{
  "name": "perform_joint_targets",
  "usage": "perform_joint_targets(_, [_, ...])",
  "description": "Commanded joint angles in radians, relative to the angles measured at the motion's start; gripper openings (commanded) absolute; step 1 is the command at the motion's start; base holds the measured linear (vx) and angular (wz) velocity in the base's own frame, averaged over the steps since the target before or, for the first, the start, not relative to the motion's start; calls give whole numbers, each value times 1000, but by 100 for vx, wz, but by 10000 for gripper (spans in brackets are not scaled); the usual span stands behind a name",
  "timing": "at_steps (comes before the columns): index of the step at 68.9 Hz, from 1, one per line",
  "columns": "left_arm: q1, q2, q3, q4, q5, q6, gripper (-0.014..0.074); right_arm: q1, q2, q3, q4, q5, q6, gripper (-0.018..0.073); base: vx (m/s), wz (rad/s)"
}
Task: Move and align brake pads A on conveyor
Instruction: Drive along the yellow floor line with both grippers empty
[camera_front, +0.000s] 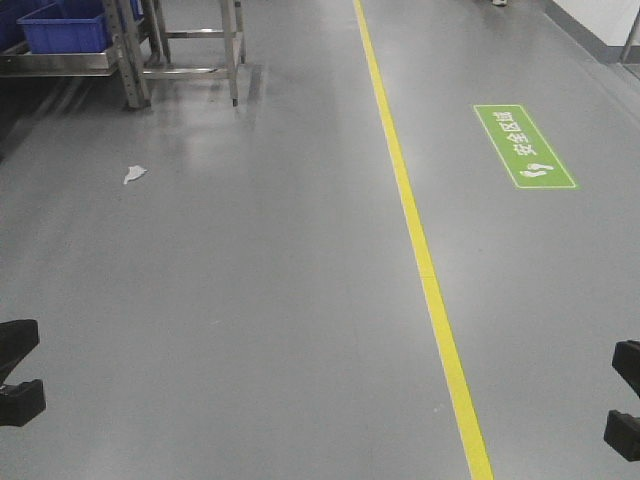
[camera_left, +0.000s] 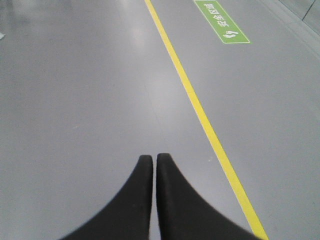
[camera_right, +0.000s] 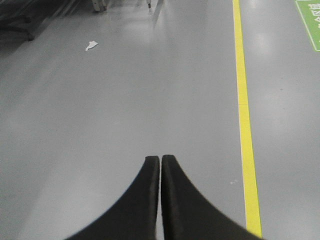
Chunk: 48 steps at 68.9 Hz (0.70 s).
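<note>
No brake pads A and no conveyor show in any view; only a grey workshop floor lies ahead. My left gripper is shut, its two black fingers pressed almost together with nothing between them. My right gripper is shut and empty in the same way. In the front view, black parts of the left gripper and the right gripper sit at the lower left and lower right edges, above the floor.
A yellow floor line runs from near right to far centre. A green floor sign lies right of it. A steel rack and blue bins stand far left. A scrap of white paper lies on the floor.
</note>
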Motion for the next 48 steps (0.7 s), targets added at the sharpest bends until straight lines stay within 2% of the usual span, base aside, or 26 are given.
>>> perform_joint_targets(1, [-4, 0, -25, 0, -68, -4, -6, -3, 5, -26, -3, -71, -8, -10, 33, -16])
perform_joint_targets(48, [-4, 0, -25, 0, -68, -4, -6, -3, 5, -26, -3, -67, -8, -10, 44, -1])
